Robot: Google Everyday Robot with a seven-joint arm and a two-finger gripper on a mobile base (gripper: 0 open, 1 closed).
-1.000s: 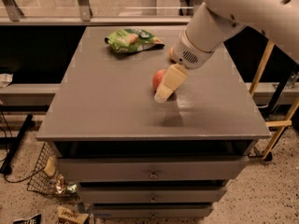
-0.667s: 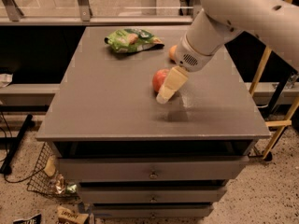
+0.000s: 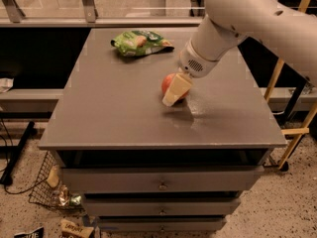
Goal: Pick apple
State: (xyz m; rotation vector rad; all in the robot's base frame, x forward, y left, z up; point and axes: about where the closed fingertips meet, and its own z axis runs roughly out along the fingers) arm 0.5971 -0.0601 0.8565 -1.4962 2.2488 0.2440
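Note:
The red apple (image 3: 167,83) sits on the grey cabinet top (image 3: 119,113), right of centre. My gripper (image 3: 179,94), on the end of the white arm (image 3: 233,19) that reaches in from the upper right, is down at the apple's right side. Its cream-coloured tip overlaps the apple's front right and hides part of it. I cannot tell whether the apple is inside the gripper or only beside it.
A green snack bag (image 3: 140,42) lies at the back of the top, left of the arm. Drawers (image 3: 162,182) run below the front edge. A wire basket and litter (image 3: 54,192) lie on the floor at the left. A wooden frame (image 3: 292,118) stands at the right.
The arm has shifted slightly and now covers the small orange fruit that showed behind it. The apple and gripper tip stay nearly where they were.

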